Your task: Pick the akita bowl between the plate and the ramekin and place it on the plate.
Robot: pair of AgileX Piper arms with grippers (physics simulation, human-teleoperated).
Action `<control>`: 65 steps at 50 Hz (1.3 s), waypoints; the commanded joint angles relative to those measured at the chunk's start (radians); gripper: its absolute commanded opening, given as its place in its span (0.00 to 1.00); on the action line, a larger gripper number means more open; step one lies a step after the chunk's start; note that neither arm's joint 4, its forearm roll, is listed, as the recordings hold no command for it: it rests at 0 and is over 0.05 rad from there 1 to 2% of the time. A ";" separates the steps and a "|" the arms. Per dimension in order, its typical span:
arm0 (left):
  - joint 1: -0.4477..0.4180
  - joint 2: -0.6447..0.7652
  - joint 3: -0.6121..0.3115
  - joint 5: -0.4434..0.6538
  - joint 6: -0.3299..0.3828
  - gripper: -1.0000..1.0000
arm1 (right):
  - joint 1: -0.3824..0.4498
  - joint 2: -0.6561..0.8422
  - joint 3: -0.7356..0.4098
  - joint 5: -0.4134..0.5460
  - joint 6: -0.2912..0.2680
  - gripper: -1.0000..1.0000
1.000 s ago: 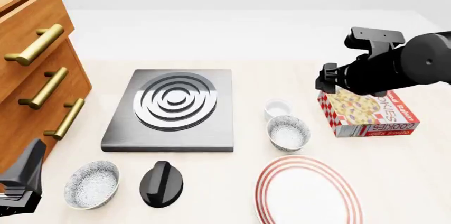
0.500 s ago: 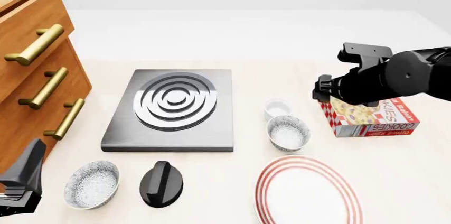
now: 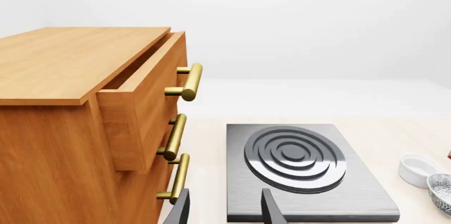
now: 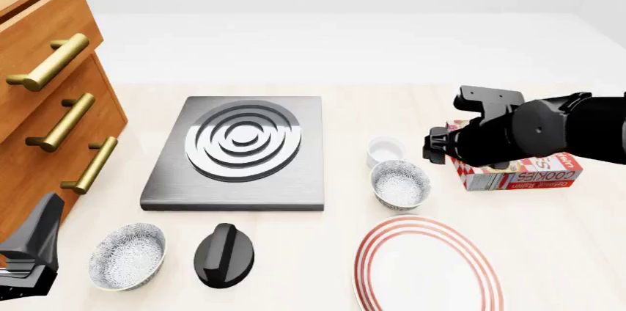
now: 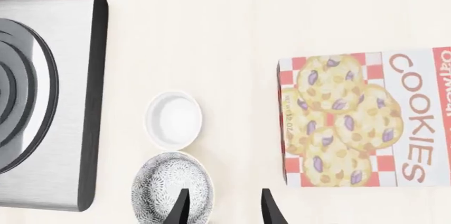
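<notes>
two akita bowls (image 4: 400, 184), grey outside, speckled inside.

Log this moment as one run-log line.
stage: approach | right gripper: open, above table beside speckled grey akita bowl | red-ringed white plate: bare | left gripper: open

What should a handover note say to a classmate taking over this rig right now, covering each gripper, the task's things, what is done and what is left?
Left gripper: open, empty, parked near the drawers.
Right gripper: open, empty, above the table beside the akita bowl.
Akita bowl sits between the ramekin and the plate, not yet grasped.
Done: nothing placed.
Left: lower onto the bowl, grip, lift, set on the plate.
</notes>
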 commanded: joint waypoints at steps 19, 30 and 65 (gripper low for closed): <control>0.000 0.000 0.000 0.000 0.000 1.00 | 0.028 0.001 0.074 -0.046 0.004 1.00; 0.000 0.000 0.000 0.000 0.000 1.00 | 0.034 0.035 0.072 -0.072 0.016 1.00; 0.000 0.000 0.000 0.000 0.000 1.00 | 0.031 0.139 0.091 -0.161 0.027 1.00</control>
